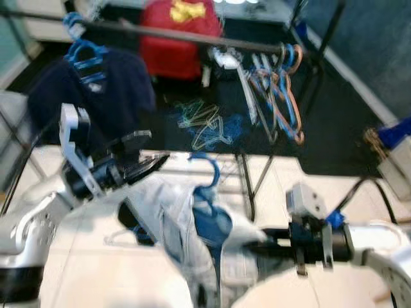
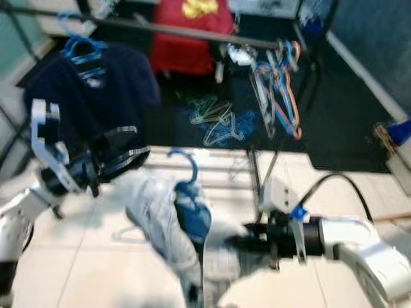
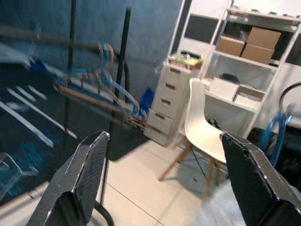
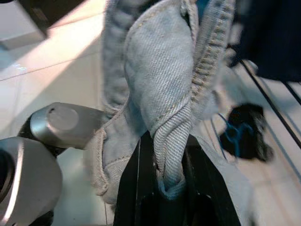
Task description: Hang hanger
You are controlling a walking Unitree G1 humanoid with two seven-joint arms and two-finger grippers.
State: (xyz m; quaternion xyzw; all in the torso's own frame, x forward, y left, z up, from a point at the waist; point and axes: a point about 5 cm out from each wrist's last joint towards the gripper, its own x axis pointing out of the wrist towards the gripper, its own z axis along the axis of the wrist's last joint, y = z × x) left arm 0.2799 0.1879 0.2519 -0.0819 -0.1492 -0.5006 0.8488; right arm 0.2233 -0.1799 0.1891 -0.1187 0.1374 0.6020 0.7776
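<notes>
Left eye view, rail (image 1: pixel 192 35): spans above, awaiting the hook.
Denim garment (image 1: pixel 180 224): draped on blue hanger (image 1: pixel 209 179), below the rail.
Right gripper (image 1: pixel 260 239): pinches a denim fold, steadying it.
Left gripper (image 1: pixel 144 154): fingers spread, beside the hanger, holding nothing.

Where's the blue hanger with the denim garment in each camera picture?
Left eye: blue hanger, low centre, hook pointing up.
Right eye: left of centre.
Left wrist: blurred blue hook at the far edge.
Right wrist: denim garment pinched by the fingers; hanger hidden.
Shared landmark: clothes rail.
</notes>
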